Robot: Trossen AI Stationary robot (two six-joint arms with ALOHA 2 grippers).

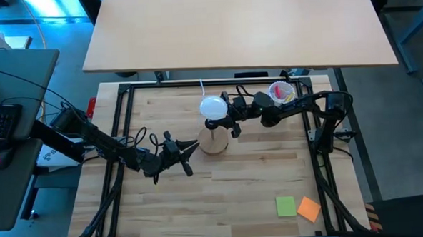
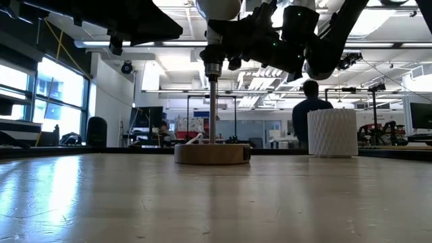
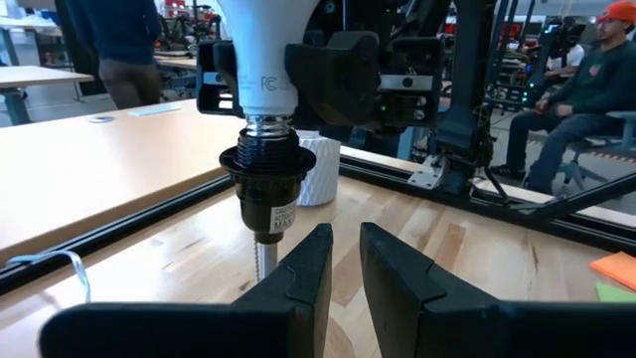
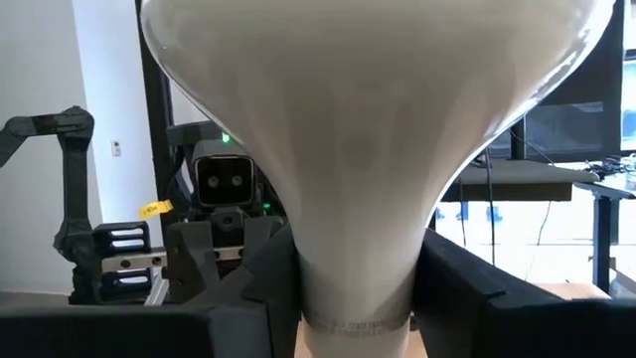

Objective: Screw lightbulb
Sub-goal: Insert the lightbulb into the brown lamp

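- The right end effector (image 1: 226,116) is gripping the lightbulb (image 1: 212,107) by its neck, holding it upright with its screw base sitting in the black socket (image 3: 266,179) of the wooden stand (image 2: 212,153).
- The left end effector (image 1: 189,154) is hovering just beside the stand's base, fingers (image 3: 308,267) slightly parted, holding nothing.
- A white cup (image 2: 332,133) is standing near the bench's (image 1: 257,181) far right corner.

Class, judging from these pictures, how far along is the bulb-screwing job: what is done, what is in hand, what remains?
Done: the lightbulb sits base-down in the black socket on the wooden stand. In hand: the right gripper clamps the bulb's neck. Left: threads still show above the socket, so more turning, then release. The left gripper waits beside the stand.
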